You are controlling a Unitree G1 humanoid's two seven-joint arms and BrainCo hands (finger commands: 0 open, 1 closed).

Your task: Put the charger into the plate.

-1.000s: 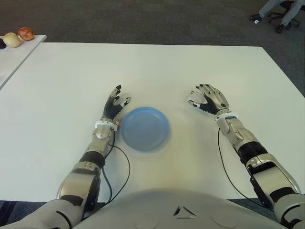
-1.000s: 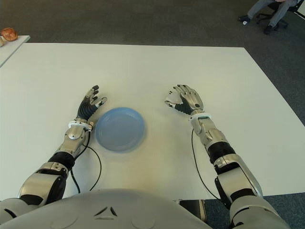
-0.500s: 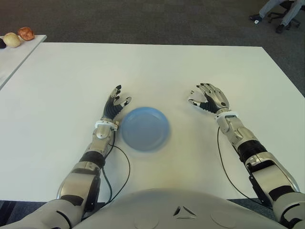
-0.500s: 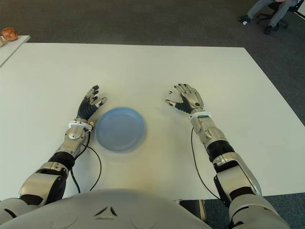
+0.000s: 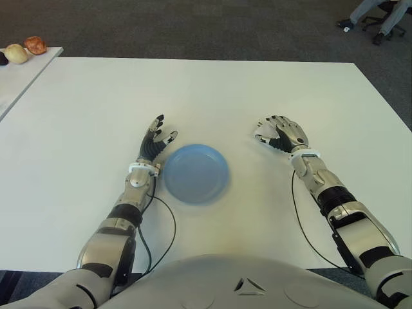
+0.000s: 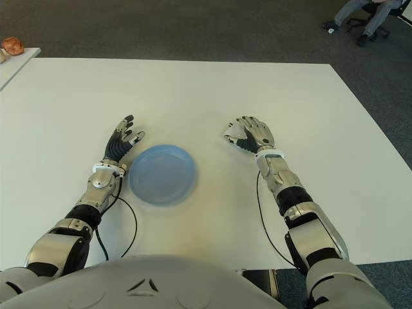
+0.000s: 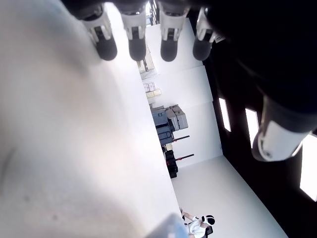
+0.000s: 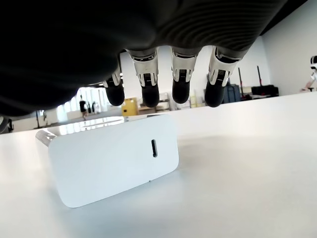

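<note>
Our right hand (image 5: 281,134) hovers with spread, empty fingers over the charger (image 8: 114,158), which lies on the bench (image 5: 257,90) at three o'clock of the plate (image 5: 196,173). We judge it a light, rigid, smooth block, best pinched across its flat faces. Our left hand (image 5: 156,143), spread and empty, sits at the plate's nine o'clock.

Your plate (image 5: 196,173) lies on the table (image 5: 212,90), between both hands. Your left hand (image 5: 155,144) sits just beside its left rim. Well right, the charger (image 8: 113,157) lies on the table under your right hand (image 5: 282,134).
</note>
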